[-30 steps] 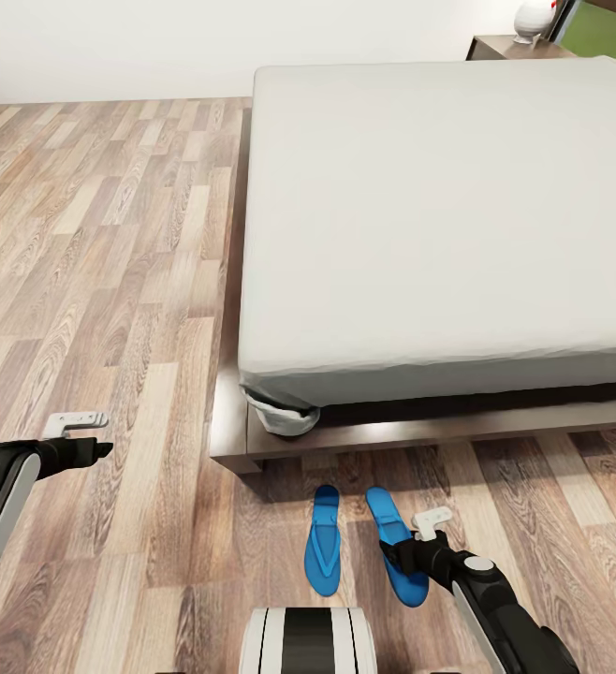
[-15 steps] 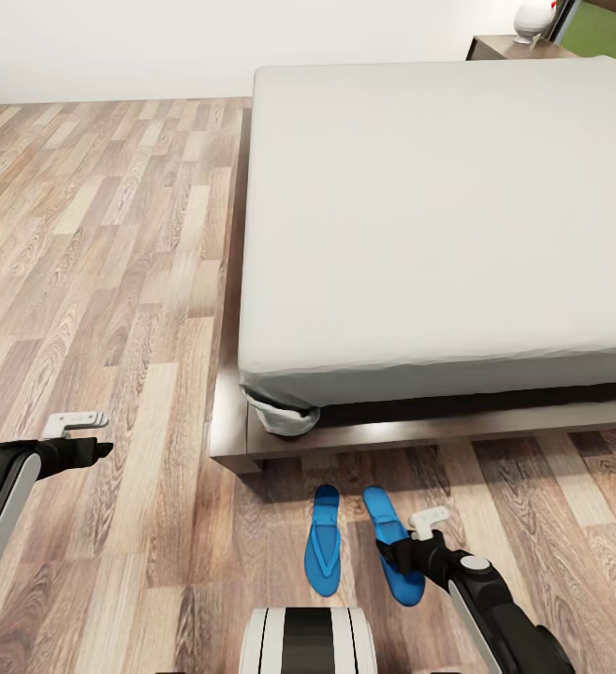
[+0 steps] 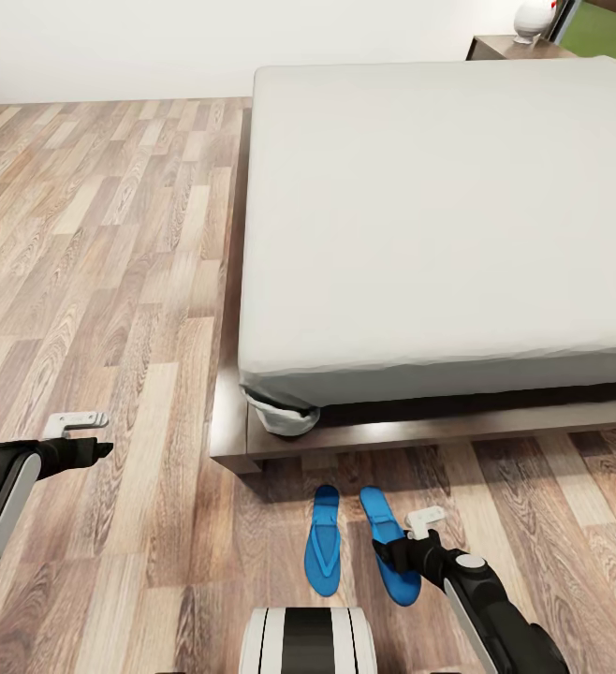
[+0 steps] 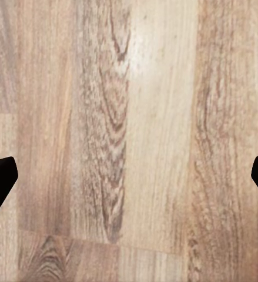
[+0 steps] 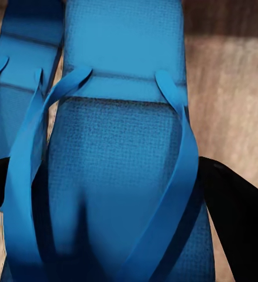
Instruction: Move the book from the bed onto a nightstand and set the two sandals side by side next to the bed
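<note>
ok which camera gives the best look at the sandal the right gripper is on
The right wrist view: that sandal sits close up between the right gripper fingers, straps and sole texture plain. The head view shows the same sandal small but whole on the floor beside its mate, partly covered by the gripper. The left wrist view shows floor planks.

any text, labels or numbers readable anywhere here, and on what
None can be read.
The two sandals are plain blue, with no brand or size mark.
The bed is plain, as is the wood floor.
The nightstand and the white object on it carry no visible lettering.
</note>
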